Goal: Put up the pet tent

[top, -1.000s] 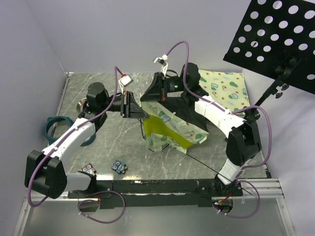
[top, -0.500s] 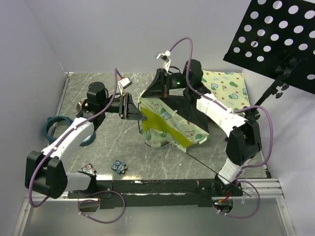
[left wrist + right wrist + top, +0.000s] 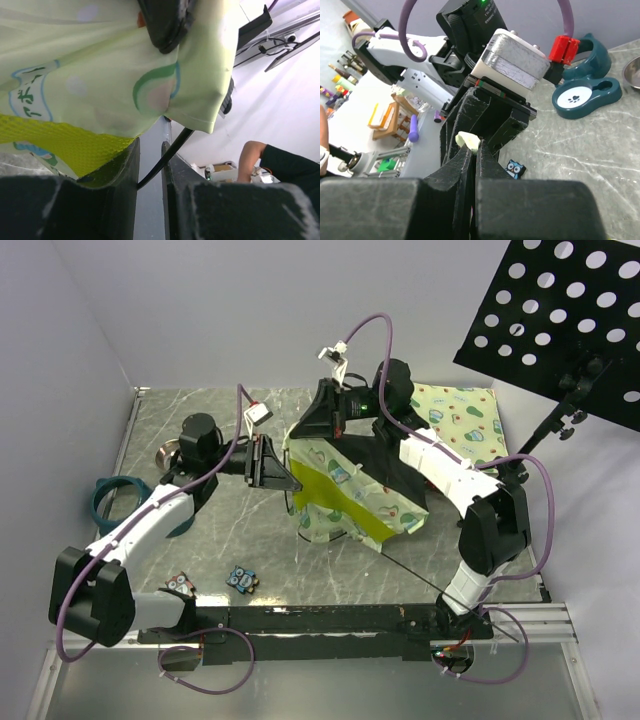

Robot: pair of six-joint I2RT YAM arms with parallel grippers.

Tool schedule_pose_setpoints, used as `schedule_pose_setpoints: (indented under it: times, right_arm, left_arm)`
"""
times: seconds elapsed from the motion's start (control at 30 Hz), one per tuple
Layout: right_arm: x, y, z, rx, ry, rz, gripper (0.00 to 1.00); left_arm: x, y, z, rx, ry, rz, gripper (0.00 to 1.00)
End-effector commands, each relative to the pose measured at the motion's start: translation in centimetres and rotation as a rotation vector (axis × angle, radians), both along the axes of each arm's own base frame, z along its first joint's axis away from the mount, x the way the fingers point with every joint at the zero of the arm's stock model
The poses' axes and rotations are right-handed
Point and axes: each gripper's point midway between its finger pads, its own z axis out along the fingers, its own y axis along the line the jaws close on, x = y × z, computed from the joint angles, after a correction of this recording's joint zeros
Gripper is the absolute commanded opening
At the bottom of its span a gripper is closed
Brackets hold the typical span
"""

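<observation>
The pet tent [image 3: 352, 502], cream avocado print with a lime-yellow panel and black base, lies half collapsed at the table's middle. A thin black pole [image 3: 415, 570] runs out from it toward the near right. My right gripper [image 3: 297, 438] is shut on the tent's upper left fabric corner [image 3: 468, 139] and holds it up; its jaws [image 3: 472, 150] are pressed together. My left gripper [image 3: 289, 481] is just left of the tent, facing it. In the left wrist view its fingers [image 3: 150, 146] stand close together with a thin black pole [image 3: 169, 153] between them, under the tent fabric [image 3: 125, 75].
A flat avocado-print mat [image 3: 462, 422] lies at the back right. A teal pet feeder [image 3: 118, 502] and a metal bowl [image 3: 165, 453] sit at the left. Two small owl toys [image 3: 241, 579] lie near the front. A black perforated panel [image 3: 560, 310] on a stand overhangs the right side.
The right gripper still holds the tent's corner about as high as before. The left gripper has stayed about where it was beside the tent.
</observation>
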Motion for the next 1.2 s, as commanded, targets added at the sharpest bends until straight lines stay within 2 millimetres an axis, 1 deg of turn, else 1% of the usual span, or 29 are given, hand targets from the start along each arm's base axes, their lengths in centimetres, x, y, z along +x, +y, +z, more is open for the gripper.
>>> schedule_pose_setpoints:
  times: [0.0, 0.13, 0.27, 0.53, 0.7, 0.77, 0.97, 1.17]
  right_arm:
    - [-0.8, -0.7, 6.2, 0.128, -0.235, -0.022, 0.0]
    - [-1.6, -1.1, 5.4, 0.112, -0.256, 0.014, 0.0]
    - [-2.1, -1.4, 4.8, 0.096, -0.275, 0.042, 0.0]
    - [-2.2, -1.3, 3.4, 0.061, -0.262, 0.087, 0.0]
    - [-2.4, -1.3, 2.8, 0.046, -0.256, 0.107, 0.0]
    - [-2.4, -1.4, 2.3, 0.035, -0.252, 0.11, 0.0]
    - [-3.2, -1.5, 1.8, 0.031, -0.264, 0.135, 0.0]
    - [-4.2, -1.8, 1.4, 0.026, -0.297, 0.156, 0.0]
  left_arm:
    - [-2.0, -0.2, -4.0, 0.076, 0.326, -0.068, 0.01]
    - [-1.7, 0.0, -4.9, 0.092, 0.369, -0.053, 0.01]
    - [-1.8, -0.3, -5.3, 0.098, 0.388, -0.069, 0.01]
    - [-2.3, -1.3, -5.1, 0.113, 0.344, -0.13, 0.01]
    - [-2.6, -1.5, -5.1, 0.108, 0.35, -0.139, 0.01]
    - [-2.6, -1.6, -4.9, 0.111, 0.33, -0.144, 0.01]
    - [-2.9, -1.7, -5.3, 0.116, 0.36, -0.145, 0.01]
    - [-2.8, -1.7, -5.7, 0.125, 0.372, -0.142, 0.01]
